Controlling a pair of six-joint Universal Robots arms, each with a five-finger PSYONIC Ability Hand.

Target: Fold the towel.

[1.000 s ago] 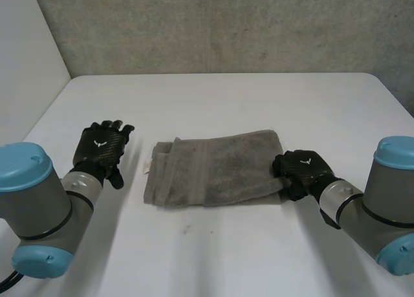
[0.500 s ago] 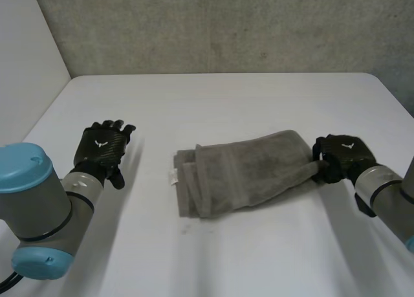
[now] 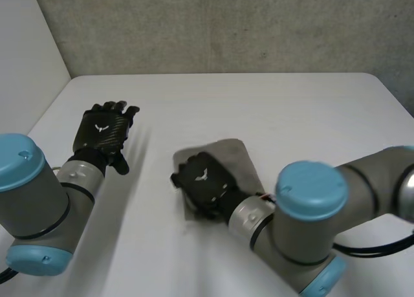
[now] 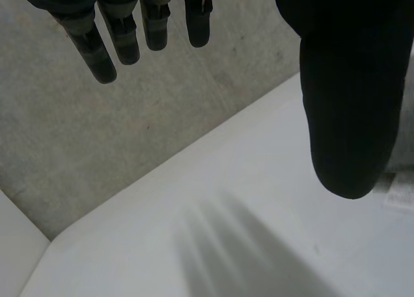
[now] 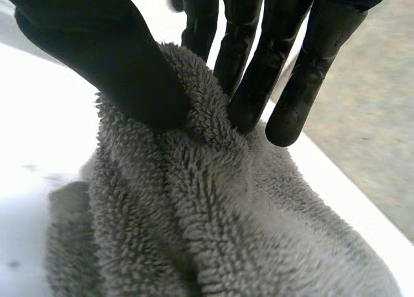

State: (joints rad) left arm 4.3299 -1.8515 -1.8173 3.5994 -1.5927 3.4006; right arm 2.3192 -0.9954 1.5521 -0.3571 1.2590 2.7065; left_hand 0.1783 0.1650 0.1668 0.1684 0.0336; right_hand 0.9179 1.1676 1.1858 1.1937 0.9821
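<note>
The grey towel (image 3: 234,158) lies bunched near the table's middle, its far part showing beyond my right hand (image 3: 201,182). That hand rests over the towel's left end, the right arm reaching across in front. In the right wrist view the right hand (image 5: 119,61) is shut on a thick fold of the towel (image 5: 194,245), pinched between thumb and fingers. My left hand (image 3: 103,136) hovers to the left of the towel, apart from it. Its fingers (image 4: 123,35) are straight and spread, with nothing in them.
The white table (image 3: 291,109) runs to a grey wall (image 3: 226,25) at the back and a white side wall (image 3: 26,64) at the left. Bare table surface lies behind and to the right of the towel.
My right hand first pulled the towel's right end further right, then swung it over to the left across the towel, which now looks shorter and bunched. The left hand barely moved.
</note>
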